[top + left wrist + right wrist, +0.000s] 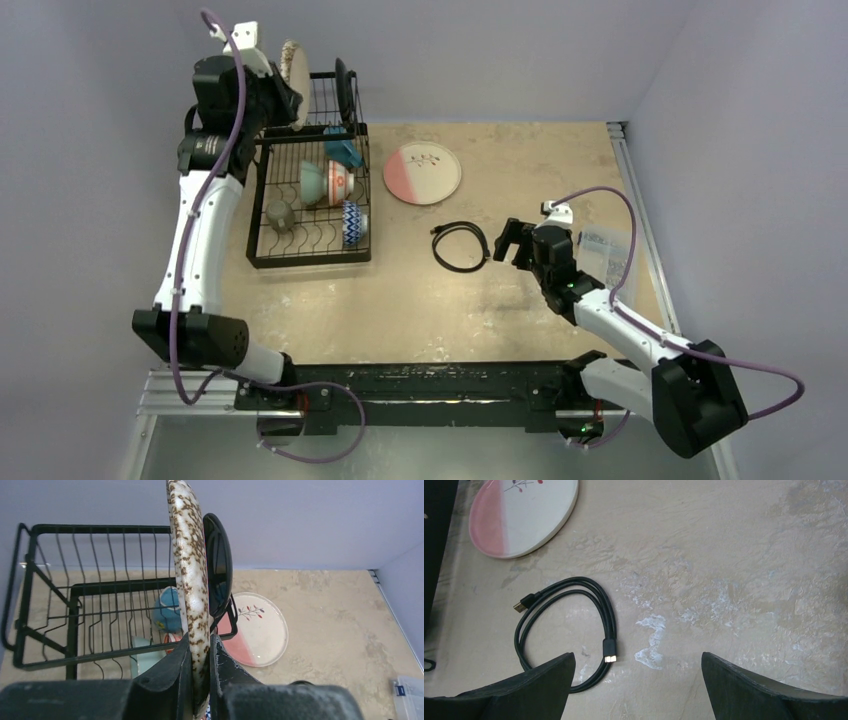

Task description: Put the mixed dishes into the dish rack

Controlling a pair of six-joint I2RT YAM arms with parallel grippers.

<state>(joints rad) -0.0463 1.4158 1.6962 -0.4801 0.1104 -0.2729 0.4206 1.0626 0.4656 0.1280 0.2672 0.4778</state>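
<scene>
My left gripper [201, 650] is shut on the lower rim of the brown-speckled white small plate [189, 570]. It holds the plate upright on edge above the raised back section of the black wire dish rack [75, 587], close beside the black plate [219, 565] standing there. In the top view the rack [308, 263] also holds a mint-green bowl [312, 183], a red-patterned bowl [338, 183] and a small grey cup [279, 213]. The pink-and-white large plate [422, 173] lies flat on the table to the rack's right. My right gripper [639, 662] hangs open and empty over bare table.
A black coiled cable [569, 625] lies just left of my right gripper, between it and the pink-and-white plate [521, 515]. A clear plastic parts box [607, 250] sits near the table's right edge. Walls close in behind the rack and along the right side.
</scene>
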